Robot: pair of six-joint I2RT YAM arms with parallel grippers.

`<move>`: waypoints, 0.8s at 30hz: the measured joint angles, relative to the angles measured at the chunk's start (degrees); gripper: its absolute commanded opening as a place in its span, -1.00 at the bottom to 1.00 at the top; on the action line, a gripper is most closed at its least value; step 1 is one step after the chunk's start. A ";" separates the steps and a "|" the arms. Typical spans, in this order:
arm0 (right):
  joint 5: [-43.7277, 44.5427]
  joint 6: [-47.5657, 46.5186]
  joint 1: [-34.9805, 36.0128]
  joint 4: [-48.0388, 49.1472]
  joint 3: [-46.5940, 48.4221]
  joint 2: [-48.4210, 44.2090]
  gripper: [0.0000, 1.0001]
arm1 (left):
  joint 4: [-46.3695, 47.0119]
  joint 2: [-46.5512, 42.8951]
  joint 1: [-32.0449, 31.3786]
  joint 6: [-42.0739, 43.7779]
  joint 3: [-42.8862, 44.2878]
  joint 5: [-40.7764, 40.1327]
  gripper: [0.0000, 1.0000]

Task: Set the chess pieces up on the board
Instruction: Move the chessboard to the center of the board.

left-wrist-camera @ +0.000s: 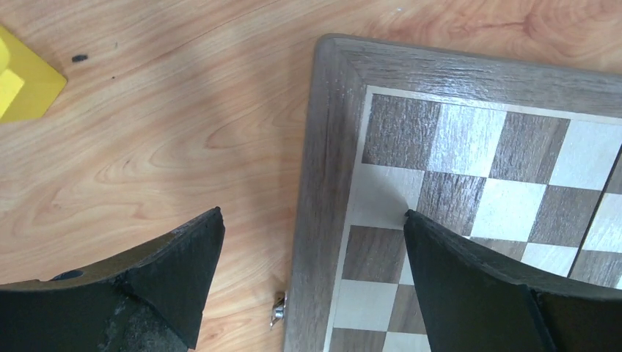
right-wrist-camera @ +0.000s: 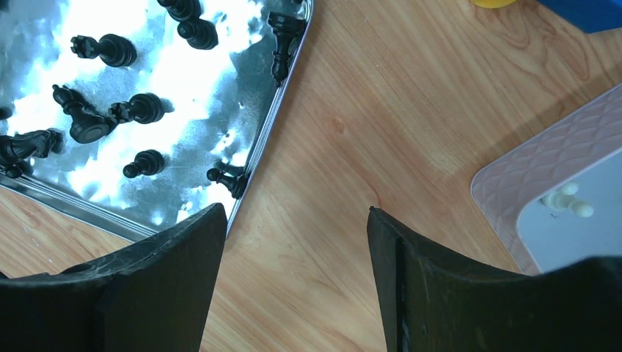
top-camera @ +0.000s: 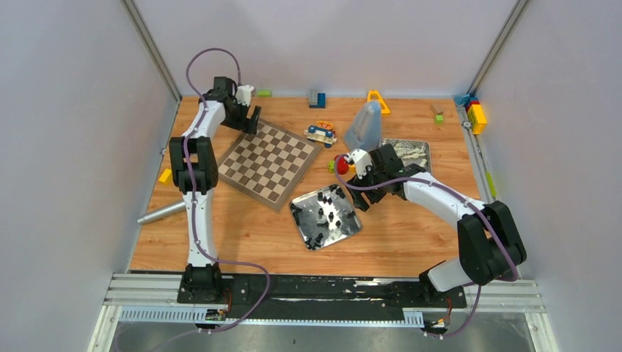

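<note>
The board [top-camera: 268, 163] lies tilted at the left middle of the table, and its squares show bare. My left gripper [top-camera: 252, 122] hangs open over its far-left corner. In the left wrist view the open left gripper [left-wrist-camera: 313, 211] straddles the brown border of the board [left-wrist-camera: 469, 154], one finger over the table and one over the squares. Several black chess pieces [top-camera: 328, 213] lie in a shiny tray [top-camera: 353, 229]. My right gripper [top-camera: 364, 198] is open just beyond that tray's right corner. The right wrist view shows the right gripper [right-wrist-camera: 295, 207] over bare wood, with the chess pieces [right-wrist-camera: 147, 108] to its left.
A second metal tray [top-camera: 422, 144] with white pieces stands at the back right, a grey-blue bag [top-camera: 364, 126] beside it. Toy blocks [top-camera: 476, 116] and a toy car [top-camera: 320, 133] line the back. A yellow block [left-wrist-camera: 22, 77] and a metal cylinder [top-camera: 160, 213] lie left.
</note>
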 measured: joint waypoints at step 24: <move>0.07 0.02 -1.77 -0.04 -0.87 -1.60 0.43 | -3.32 5.57 -6.05 -0.46 6.80 12.15 0.92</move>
